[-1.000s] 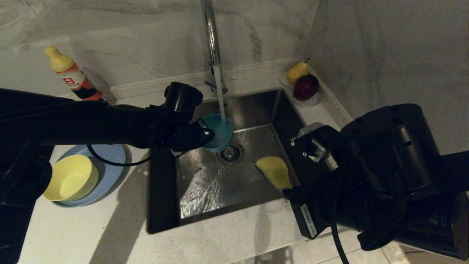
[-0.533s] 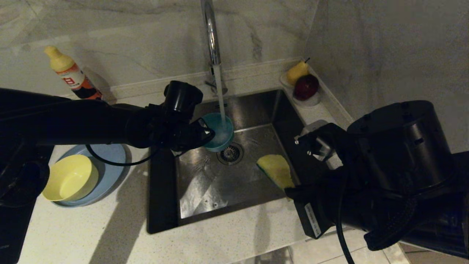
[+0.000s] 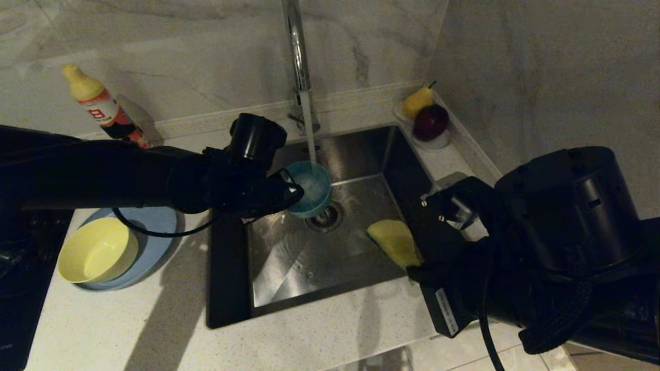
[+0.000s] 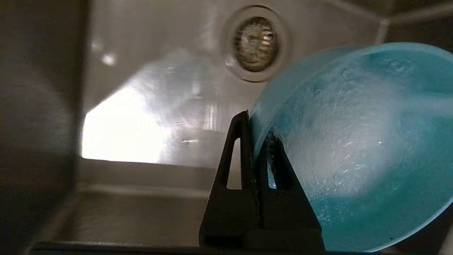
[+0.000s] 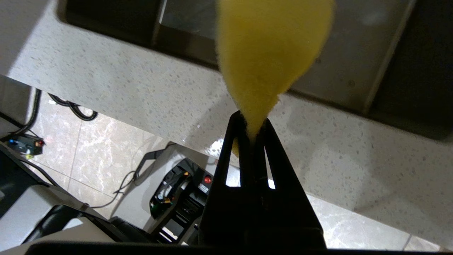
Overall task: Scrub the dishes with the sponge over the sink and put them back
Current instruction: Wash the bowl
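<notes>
The left gripper (image 4: 255, 131) is pinching the rim of the teal-blue bowl (image 3: 311, 187), its two fingers clamped tight with the thin wall between them, and is holding the bowl tilted above the sink (image 3: 289, 268), near the drain strainer (image 3: 324, 217). Water is running from the chrome tap (image 3: 296, 46) straight into the bowl, and its inside is looking wet and frothy in the left wrist view. The right gripper (image 5: 252, 125) is squeezing one end of the sponge (image 3: 395, 242) between closed fingers, so the yellow pad is hanging out over the sink's right side, well apart from the bowl. The pale yellow bowl (image 3: 98, 249) is sitting on the light-blue plate (image 3: 154, 232) on the counter (image 3: 309, 335) left of the sink.
</notes>
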You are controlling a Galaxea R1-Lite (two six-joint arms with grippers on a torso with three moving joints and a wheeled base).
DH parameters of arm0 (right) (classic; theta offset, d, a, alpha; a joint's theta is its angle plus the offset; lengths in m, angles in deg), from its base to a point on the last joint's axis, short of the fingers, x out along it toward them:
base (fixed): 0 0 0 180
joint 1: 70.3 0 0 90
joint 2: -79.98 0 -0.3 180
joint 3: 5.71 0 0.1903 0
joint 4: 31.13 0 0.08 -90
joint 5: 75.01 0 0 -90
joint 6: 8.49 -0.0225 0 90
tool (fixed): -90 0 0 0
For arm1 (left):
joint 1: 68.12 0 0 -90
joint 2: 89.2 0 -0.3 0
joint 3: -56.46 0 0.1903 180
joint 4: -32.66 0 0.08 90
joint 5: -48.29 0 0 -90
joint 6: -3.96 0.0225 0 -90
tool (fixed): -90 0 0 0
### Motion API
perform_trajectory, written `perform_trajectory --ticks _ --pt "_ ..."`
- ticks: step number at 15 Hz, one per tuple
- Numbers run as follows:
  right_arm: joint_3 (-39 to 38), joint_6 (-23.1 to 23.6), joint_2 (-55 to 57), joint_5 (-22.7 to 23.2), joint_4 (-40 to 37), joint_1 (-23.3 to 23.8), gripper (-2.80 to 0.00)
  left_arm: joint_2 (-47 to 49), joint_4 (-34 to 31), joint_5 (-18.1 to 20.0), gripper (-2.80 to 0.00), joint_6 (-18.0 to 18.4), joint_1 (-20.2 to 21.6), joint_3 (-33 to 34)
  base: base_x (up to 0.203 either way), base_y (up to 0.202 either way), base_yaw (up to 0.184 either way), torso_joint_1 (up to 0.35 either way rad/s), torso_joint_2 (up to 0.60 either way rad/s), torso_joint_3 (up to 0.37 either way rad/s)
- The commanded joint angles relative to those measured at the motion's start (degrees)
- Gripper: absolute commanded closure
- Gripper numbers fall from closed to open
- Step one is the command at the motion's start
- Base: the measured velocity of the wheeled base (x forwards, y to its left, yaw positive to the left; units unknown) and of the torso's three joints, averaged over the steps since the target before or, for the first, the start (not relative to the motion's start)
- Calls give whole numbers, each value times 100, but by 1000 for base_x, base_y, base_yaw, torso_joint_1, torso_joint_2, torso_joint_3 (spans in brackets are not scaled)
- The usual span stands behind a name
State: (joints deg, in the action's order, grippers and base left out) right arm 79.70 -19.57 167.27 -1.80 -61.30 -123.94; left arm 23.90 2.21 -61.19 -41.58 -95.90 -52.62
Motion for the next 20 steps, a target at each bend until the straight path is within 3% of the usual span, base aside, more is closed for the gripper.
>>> perform_trajectory --ticks 1,2,4,11,14,17,20 --pt "-95 -8 -19 -9 3 3 0 -182 82 -492 0 262 7 363 0 0 0 0 0 0" --pt "-127 -8 -19 -9 3 3 0 -240 171 -742 0 346 9 522 0 0 0 0 0 0" --pt "-126 -8 -19 -4 3 3 0 -615 453 -850 0 619 13 850 0 0 0 0 0 0" --pt "104 299 9 82 -5 64 0 -1644 2567 -1179 0 2966 29 2074 0 0 0 0 0 0" --pt "61 291 8 79 -5 64 0 -1912 4096 -1172 0 4101 96 2838 0 0 0 0 0 0" --pt "105 328 117 73 -8 64 0 -1925 5621 -1183 0 4850 105 3406 0 0 0 0 0 0" --pt "97 370 166 70 -5 64 0 -1967 6732 -1132 0 5092 106 3826 0 0 0 0 0 0"
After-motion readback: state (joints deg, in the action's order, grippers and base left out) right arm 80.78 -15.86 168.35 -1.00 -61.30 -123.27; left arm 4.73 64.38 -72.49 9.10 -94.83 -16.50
